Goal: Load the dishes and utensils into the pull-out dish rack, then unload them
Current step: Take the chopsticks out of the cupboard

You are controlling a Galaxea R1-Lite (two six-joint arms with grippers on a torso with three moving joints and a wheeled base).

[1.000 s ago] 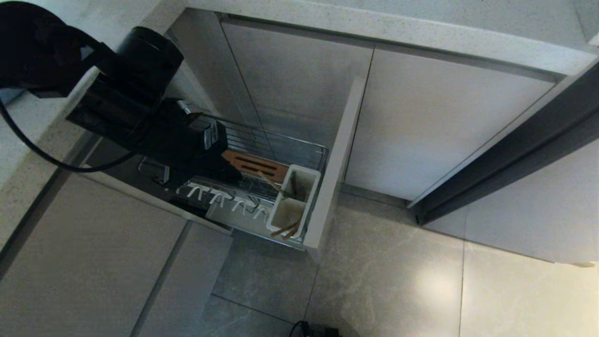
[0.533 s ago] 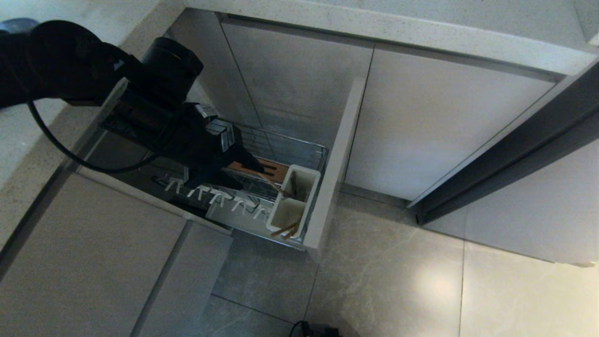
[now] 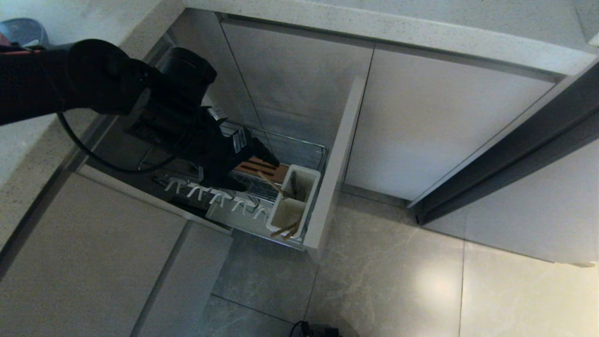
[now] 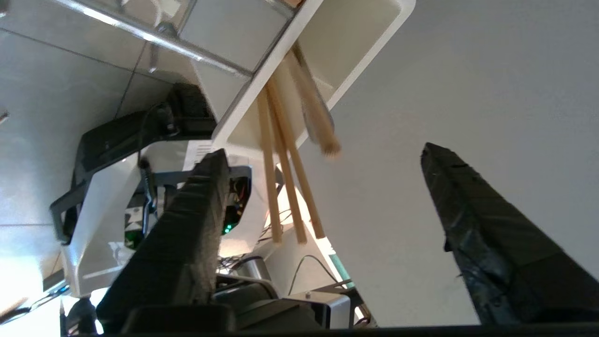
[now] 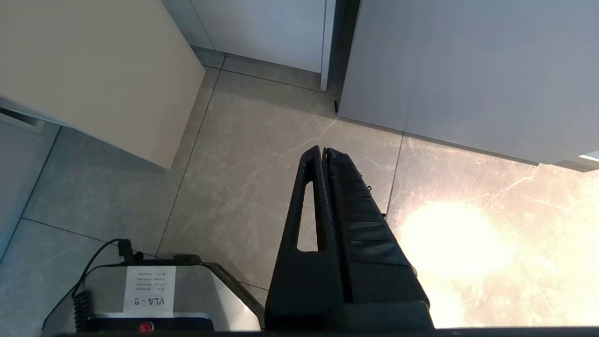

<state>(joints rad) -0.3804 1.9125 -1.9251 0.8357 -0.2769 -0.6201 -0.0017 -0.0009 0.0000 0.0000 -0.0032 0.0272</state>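
Observation:
The pull-out dish rack (image 3: 306, 149) stands pulled out of the cabinet, its beige front panel (image 3: 336, 159) towards the floor. Several wooden chopsticks (image 3: 286, 230) stick out of the near compartment of the white caddy (image 3: 299, 180). One more chopstick (image 3: 270, 179) leans from the far compartment. My left gripper (image 3: 261, 175) hovers over the wooden strip (image 3: 262, 164), just short of the caddy. In the left wrist view that gripper (image 4: 323, 150) is open, and the chopsticks (image 4: 288, 187) hang between its fingers, touching neither. A bluish dish rim (image 3: 21, 29) shows on the counter. My right gripper (image 5: 324, 150) is shut over the floor.
White pegs (image 3: 210, 194) line the rack's near side. Closed beige cabinet doors (image 3: 435, 126) stand to the right of the rack and below the counter (image 3: 93, 262). My own base (image 5: 154, 290) sits on the tiled floor (image 3: 398, 281).
My left arm has moved right along the rack towards the caddy, and its gripper has gone from shut to open. The chopstick leaning from the caddy now stands free of the fingers.

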